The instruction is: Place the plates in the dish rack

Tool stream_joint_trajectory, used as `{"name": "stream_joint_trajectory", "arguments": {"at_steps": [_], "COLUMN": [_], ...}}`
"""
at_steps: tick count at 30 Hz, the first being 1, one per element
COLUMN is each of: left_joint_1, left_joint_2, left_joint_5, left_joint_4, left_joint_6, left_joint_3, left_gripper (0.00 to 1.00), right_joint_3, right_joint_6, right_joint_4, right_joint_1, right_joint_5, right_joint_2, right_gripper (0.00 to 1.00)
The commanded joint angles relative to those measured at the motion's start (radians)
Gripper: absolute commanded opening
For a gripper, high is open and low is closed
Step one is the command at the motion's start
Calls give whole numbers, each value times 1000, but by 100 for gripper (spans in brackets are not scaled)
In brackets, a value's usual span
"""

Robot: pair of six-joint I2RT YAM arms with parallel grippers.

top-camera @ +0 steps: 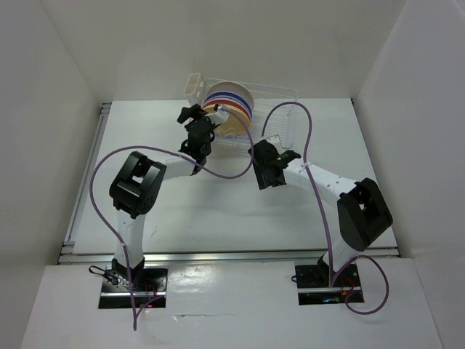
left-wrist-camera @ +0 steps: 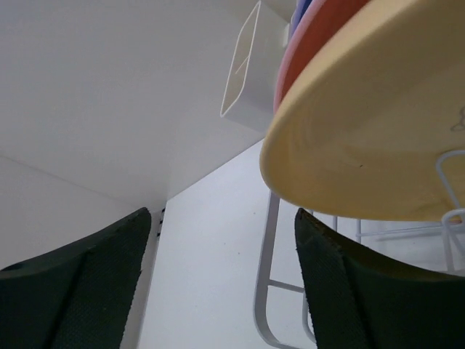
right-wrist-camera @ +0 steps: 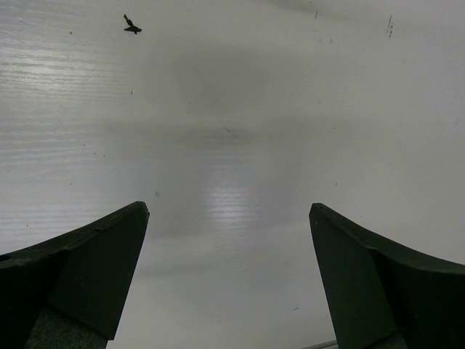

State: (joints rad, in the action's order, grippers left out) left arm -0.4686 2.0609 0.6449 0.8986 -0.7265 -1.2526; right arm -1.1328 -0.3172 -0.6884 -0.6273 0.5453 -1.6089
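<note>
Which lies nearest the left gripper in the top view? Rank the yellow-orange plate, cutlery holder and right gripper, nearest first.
1. yellow-orange plate: its edge is right beside the left gripper, on its right.
2. cutlery holder: farther back, slightly left.
3. right gripper: well off to the right, nearer the bases.

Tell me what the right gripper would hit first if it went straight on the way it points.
The table. The right gripper points at its bare white surface with nothing in between, though how far off it lies is unclear.

plates [top-camera: 231, 102] fill dish rack [top-camera: 285, 123] L half, R half free, yellow-orange plate [left-wrist-camera: 363, 131] close over L jaws
</note>
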Motion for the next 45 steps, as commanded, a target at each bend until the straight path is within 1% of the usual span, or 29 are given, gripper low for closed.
{"name": "stream_joint_trajectory", "arguments": {"at_steps": [1, 4, 7, 8, 9, 13, 17, 19, 20, 21, 22, 23, 24, 25, 26, 27, 29, 30, 31, 32, 33, 35, 36, 37, 38, 39, 41, 44, 45], "left_joint_1": [-1, -1, -1, -1, -1, -10, -31, -41, -41, -41, -41, -41, -41, -41, -41, -41, -41, -41, -41, -41, -41, -41, -41, -41, -41, -41, -41, -41, -41], "left_joint_2": [24, 15, -18, -57, -83, -202, -329, -382, -427, -445, -461, -473, -495, -495, -508, -521, -541, -556, -573, -611, -630, -660, -685, -694, -703, -703, -745, -778, -788], "left_joint_5": [65, 65, 120, 143, 144, 113, 133, 153, 153, 163, 164, 164, 164, 136, 119, 37, -36, -91, -100, -100, -100, -114, -123, -123, -123, -114, -114, -137, -137], "left_joint_4": [-132, -167, -77, 4, 22, -96, -379, -501, -667, -761, -846, -919, -1049, -1116, -1176, -1290, -1352, -1353, -1340, -1281, -1241, -1155, -1079, -1045, -985, -984, -882, -709, -690], "left_joint_6": [48, 58, 24, 9, 9, 41, 177, 307, 364, 428, 535, 574, 607, 672, 717, 813, 892, 918, 932, 947, 947, 925, 915, 905, 871, 852, 810, 687, 673], "left_joint_3": [-64, -73, -50, -38, -27, -59, -99, -109, -128, -143, -155, -165, -177, -188, -220, -244, -300, -300, -300, -300, -277, -266, -266, -266, -266, -266, -248, -148, -136], "left_gripper": [88, 88, 90, 92, 92, 94, 94, 96, 97, 97, 97, 97, 98, 98, 98, 98, 98, 98, 98, 98, 98, 97, 97, 97, 97, 97, 97, 98, 100], "right_joint_3": [-1, -1, -1, -1, -1, -1, -10, -39, -53, -71, -93, -151, -189, -229, -313, -358, -432, -432, -441, -458, -543, -658, -729, -742, -727, -711, -677, -604, -593], "right_joint_6": [-14, -14, -14, -14, -14, -14, -14, -14, -14, -29, -49, -62, -80, -71, -51, -27, 183, 296, 399, 543, 591, 686, 696, 696, 675, 666, 646, 604, 590], "right_joint_4": [4, 4, 4, 4, 4, 4, 4, -8, -25, -40, -72, -88, -103, -88, -60, -22, 267, 418, 560, 748, 801, 868, 868, 859, 821, 820, 782, 676, 606], "right_joint_1": [-12, -12, -12, -12, -12, -12, -12, -12, -12, -12, -12, -12, -12, -12, -12, -12, -12, -12, -12, -12, -12, -12, -12, -12, -12, -12, -12, -12, -12], "right_joint_5": [13, 13, 13, 13, 24, 24, 53, 62, 79, 99, 157, 200, 244, 283, 357, 387, 412, 385, 345, 300, 248, 260, 277, 277, 254, 254, 263, 304, 350], "right_joint_2": [20, 20, 20, 20, 20, 11, 1, 1, 1, 1, 1, 1, 15, 30, 30, 41, 64, 78, 89, 89, 72, -4, -14, 1, 21, 41, 76, 125, 126], "right_gripper": [100, 100, 100, 100, 100, 100, 100, 100, 100, 100, 100, 100, 100, 100, 100, 100, 100, 100, 100, 100, 100, 100, 100, 100, 100, 100, 100, 100, 100]}}
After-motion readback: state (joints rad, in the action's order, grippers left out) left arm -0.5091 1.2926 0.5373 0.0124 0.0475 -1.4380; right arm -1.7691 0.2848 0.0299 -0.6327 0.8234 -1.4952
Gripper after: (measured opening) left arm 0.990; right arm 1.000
